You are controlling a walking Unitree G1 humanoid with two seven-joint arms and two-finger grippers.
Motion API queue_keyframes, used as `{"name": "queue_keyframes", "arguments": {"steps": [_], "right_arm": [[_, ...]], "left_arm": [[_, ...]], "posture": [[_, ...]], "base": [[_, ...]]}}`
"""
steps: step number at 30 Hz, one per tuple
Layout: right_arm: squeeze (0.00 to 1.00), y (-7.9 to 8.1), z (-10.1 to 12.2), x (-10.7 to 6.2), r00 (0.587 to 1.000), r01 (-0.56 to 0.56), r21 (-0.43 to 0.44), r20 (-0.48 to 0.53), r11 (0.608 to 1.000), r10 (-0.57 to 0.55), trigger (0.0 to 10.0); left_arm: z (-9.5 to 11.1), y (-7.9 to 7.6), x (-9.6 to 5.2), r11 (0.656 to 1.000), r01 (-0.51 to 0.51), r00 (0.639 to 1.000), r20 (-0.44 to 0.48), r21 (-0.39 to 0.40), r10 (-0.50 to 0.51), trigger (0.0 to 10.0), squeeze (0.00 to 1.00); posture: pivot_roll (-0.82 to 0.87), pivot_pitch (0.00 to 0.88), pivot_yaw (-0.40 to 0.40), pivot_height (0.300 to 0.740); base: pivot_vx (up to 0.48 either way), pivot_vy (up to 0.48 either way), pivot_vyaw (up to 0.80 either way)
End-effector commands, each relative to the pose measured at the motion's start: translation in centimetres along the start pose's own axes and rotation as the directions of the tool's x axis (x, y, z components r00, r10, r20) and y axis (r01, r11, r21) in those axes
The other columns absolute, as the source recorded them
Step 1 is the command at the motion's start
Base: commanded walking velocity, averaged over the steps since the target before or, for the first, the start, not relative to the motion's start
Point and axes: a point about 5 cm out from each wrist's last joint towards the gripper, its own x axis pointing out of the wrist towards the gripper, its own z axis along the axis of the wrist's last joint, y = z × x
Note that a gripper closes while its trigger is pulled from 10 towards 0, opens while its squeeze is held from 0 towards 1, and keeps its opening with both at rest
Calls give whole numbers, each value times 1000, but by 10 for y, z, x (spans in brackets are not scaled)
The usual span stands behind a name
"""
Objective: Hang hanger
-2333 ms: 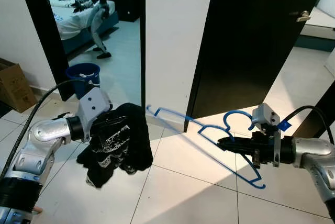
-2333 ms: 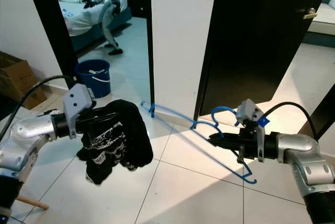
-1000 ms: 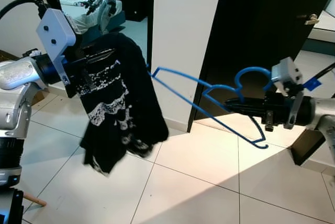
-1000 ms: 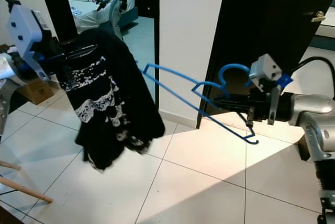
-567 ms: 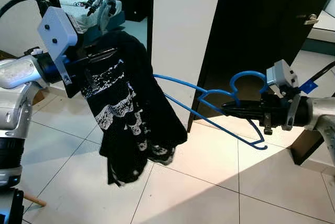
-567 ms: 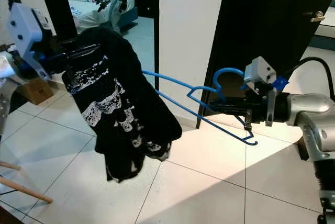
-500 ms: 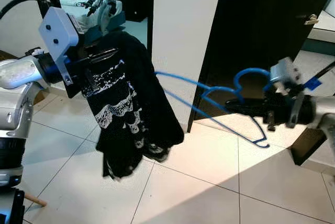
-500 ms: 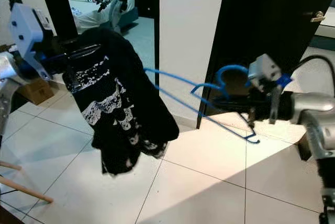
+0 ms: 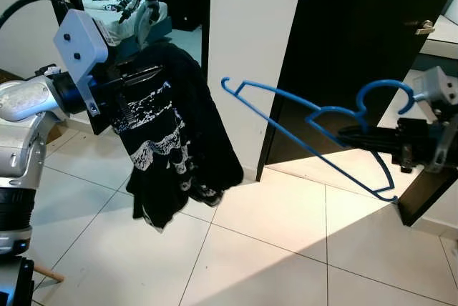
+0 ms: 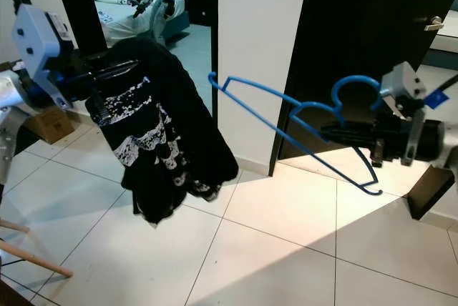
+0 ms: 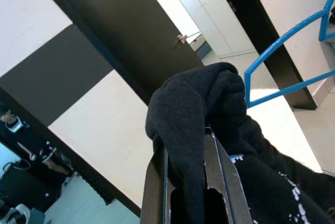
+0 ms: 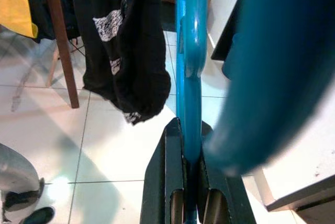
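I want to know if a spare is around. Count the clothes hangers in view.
1. A blue plastic clothes hanger is held in the air by the right gripper, in front of the dark door. Others may be hidden beyond the doorway.

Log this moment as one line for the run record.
left pincer: shut on black shirt, held up | right pincer: shut on blue hanger | hanger apart from shirt | not yet hung

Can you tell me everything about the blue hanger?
The hanger is bright blue and thin, plastic by the look of it, with a curled hook at the top, two sloping shoulders and a straight bottom bar. It hangs in the air, tilted, its far tip pointing toward the shirt but apart from it. The right end effector is shut on it near the hook, and nothing else touches it.
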Motion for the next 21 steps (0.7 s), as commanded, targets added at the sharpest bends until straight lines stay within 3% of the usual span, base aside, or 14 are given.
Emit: {"name": "queue_keyframes", "arguments": {"steps": [1, 21], "right_arm": [[0, 1, 7, -6, 1000, -8, -11, 14, 1000, 9, 10000], [0, 12, 6, 0, 995, -99, 2, -15, 995, 99, 10000]], "left_arm": [[8, 3, 4, 1000, 7, 1000, 21, 28, -8, 10000, 0], [11, -7, 13, 1000, 29, 998, 57, 10, -30, 10000, 0]], "posture": [[3, 0, -64, 740], [0, 0, -61, 740]], "base": [[0, 0, 0], [0, 0, 0]]}}
